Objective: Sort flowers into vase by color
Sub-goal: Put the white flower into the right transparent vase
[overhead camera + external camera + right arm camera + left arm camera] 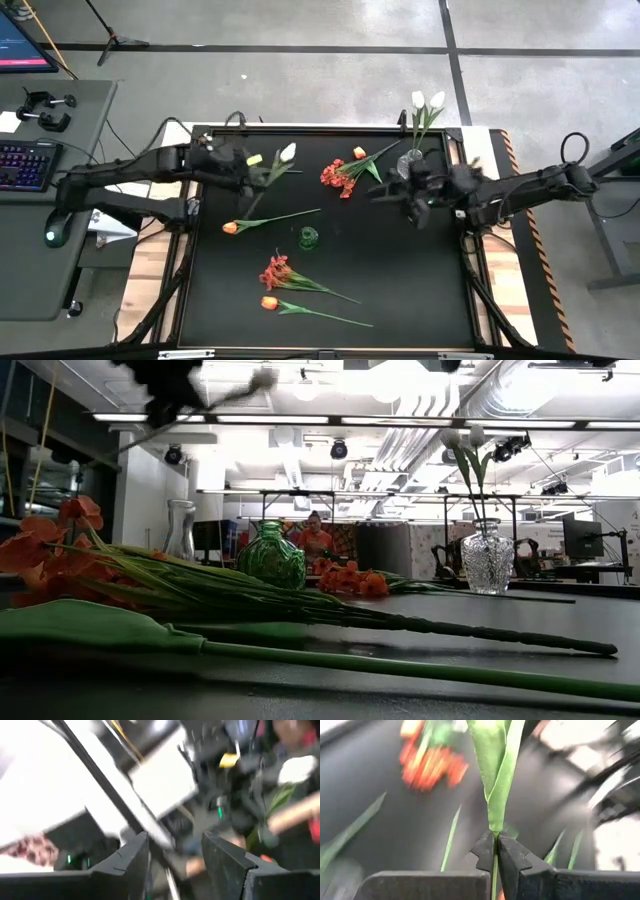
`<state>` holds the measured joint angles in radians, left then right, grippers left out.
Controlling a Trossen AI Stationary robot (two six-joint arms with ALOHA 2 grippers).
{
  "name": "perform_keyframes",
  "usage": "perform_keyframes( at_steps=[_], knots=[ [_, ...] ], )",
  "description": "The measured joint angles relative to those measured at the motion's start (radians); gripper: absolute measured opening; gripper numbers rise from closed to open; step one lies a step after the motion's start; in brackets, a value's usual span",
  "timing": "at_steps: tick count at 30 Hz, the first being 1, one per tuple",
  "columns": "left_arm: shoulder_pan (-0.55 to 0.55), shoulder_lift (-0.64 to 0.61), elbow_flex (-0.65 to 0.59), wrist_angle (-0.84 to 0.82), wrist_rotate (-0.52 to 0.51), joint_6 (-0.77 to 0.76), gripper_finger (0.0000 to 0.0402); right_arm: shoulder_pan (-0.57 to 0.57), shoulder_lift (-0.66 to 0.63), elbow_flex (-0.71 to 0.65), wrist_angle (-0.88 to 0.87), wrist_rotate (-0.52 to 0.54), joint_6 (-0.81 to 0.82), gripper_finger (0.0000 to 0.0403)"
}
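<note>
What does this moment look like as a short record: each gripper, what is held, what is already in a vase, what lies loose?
left gripper: fingers shut on the stem of a white tulip, far left of the black table
right gripper: fingers open, holding nothing, beside the clear vase
clear vase contents: two white tulips
green vase: mid-table, nothing in it
loose on table: red cluster with an orange tulip, orange tulip, near red cluster, near orange tulip

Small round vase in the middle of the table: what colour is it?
Green glass; the small vase shows best in the low view, and as a green spot from above.
</note>
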<state>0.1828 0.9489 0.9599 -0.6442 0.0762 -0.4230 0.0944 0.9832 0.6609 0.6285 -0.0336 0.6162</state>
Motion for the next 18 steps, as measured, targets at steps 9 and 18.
perform_keyframes(
  at_steps=[9,18],
  knots=[
    [-0.038,0.300,0.000,0.798,-0.069,0.188,0.0000,-0.033,-0.080,0.000,0.257,0.203,-0.323,0.0172],
    [0.011,0.751,0.069,1.632,-0.129,0.371,0.0000,-0.038,-0.095,0.000,0.417,0.289,-0.527,0.0172]
  ],
)
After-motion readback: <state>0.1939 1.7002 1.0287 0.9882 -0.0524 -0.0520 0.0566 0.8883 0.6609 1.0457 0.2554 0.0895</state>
